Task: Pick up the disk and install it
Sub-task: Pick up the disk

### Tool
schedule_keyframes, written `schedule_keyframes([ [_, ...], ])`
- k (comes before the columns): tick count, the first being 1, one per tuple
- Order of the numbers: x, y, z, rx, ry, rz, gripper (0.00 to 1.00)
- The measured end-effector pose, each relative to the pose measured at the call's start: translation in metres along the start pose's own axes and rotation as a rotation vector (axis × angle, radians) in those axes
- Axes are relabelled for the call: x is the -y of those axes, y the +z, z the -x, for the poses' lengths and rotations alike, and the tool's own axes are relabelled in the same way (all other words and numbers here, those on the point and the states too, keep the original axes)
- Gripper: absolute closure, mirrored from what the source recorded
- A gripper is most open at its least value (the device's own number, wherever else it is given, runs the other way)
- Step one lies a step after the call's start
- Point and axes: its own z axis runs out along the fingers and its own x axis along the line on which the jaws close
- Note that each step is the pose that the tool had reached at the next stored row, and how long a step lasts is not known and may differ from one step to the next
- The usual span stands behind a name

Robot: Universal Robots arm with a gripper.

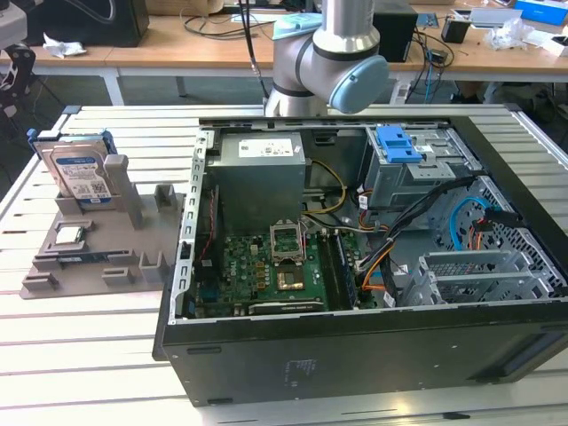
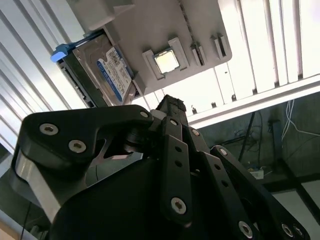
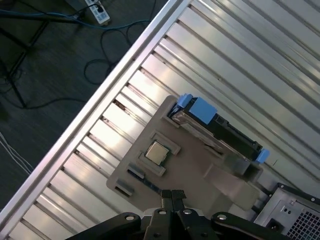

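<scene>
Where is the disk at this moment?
The disk stands upright in the grey holder at the exterior view's left, near the CPU chip, outside the computer case.

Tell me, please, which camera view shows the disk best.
The exterior view: the disk stands in a grey holder, label facing the camera. The second wrist view shows the label slanted; the first wrist view, mainly its edge.

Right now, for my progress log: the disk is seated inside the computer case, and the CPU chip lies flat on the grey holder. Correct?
No. The exterior view shows the disk standing on edge in the grey holder, outside the computer case. The CPU chip does lie flat on that holder.
</scene>
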Motion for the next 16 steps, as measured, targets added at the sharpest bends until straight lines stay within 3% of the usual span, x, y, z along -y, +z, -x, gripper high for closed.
schedule_keyframes([
  [16, 0.0, 0.0, 0.0, -0.0058, -0.137, 0.0033, 0.9],
])
